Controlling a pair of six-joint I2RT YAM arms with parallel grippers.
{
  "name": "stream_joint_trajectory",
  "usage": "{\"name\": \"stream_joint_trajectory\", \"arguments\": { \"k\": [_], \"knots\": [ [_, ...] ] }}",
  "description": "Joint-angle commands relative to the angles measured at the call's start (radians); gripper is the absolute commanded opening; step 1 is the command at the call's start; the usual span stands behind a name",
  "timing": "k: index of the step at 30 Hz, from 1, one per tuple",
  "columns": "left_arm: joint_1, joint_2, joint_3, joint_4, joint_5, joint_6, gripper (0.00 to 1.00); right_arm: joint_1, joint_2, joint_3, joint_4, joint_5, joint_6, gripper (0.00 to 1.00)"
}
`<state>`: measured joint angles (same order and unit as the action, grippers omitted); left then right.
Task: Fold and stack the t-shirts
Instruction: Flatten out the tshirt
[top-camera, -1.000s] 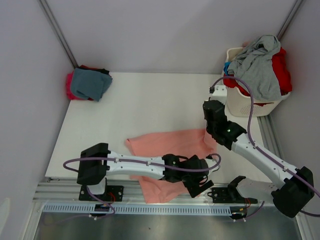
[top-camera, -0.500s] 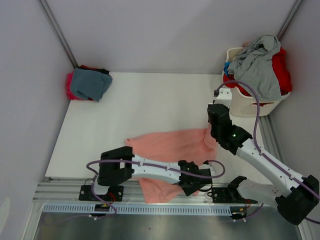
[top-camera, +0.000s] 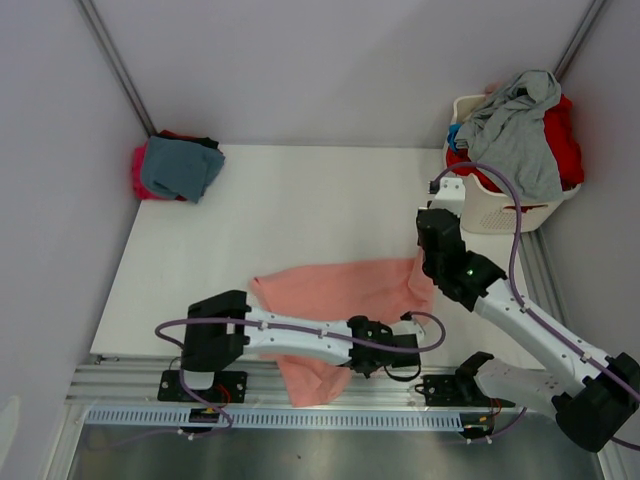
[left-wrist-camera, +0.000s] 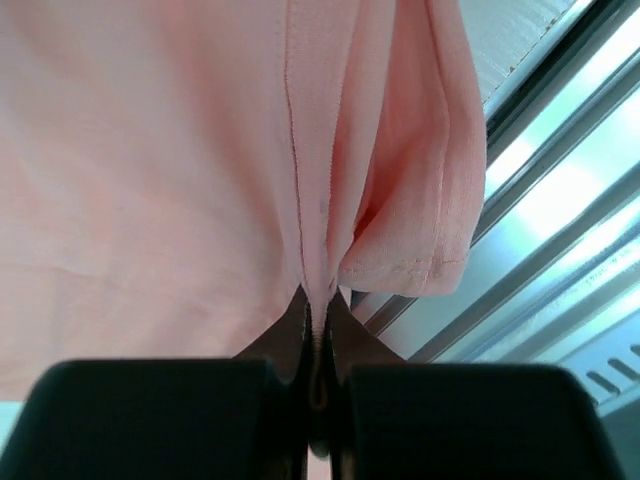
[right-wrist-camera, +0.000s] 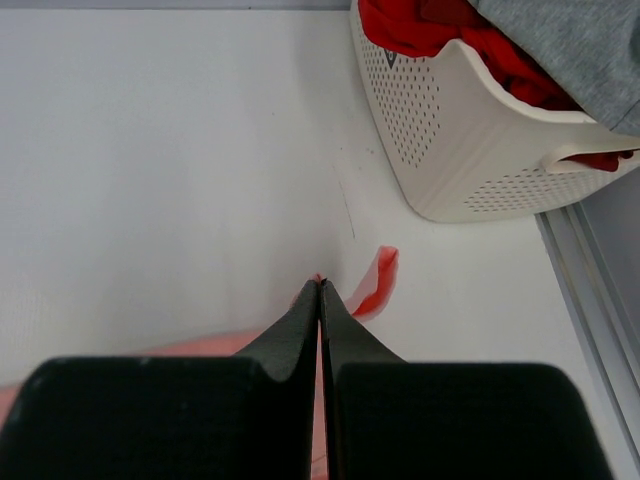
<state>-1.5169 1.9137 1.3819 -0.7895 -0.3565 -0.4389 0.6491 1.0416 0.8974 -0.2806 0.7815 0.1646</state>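
Lying spread across the near part of the worktop, the salmon-pink t-shirt is reaching from the front edge toward both arms. The left end effector is pinching a seamed fold at the shirt's near right side, its jaws closed tight on the cloth. The right end effector is sitting at the shirt's far right corner, jaws pressed together with a sliver of cloth showing between the tips. The white laundry basket is standing beyond it.
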Motion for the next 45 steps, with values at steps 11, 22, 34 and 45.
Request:
{"name": "stream_joint_trajectory", "arguments": {
  "k": [11, 22, 34, 45],
  "knots": [
    [0.167, -0.588, -0.009, -0.264, -0.174, 0.051, 0.01, -0.011, 0.009, -0.002, 0.009, 0.070, -0.034, 0.00],
    [0.438, -0.887, -0.069, -0.292, -0.256, 0.037, 0.01, -0.009, 0.032, 0.071, -0.074, 0.099, -0.016, 0.00],
    [0.485, -0.927, -0.057, -0.255, -0.092, 0.143, 0.01, -0.012, 0.048, 0.086, -0.071, 0.130, -0.027, 0.00],
    [0.486, -1.076, -0.078, -0.169, 0.428, 0.273, 0.01, -0.028, 0.049, 0.089, -0.058, 0.124, -0.022, 0.00]
  ]
}}
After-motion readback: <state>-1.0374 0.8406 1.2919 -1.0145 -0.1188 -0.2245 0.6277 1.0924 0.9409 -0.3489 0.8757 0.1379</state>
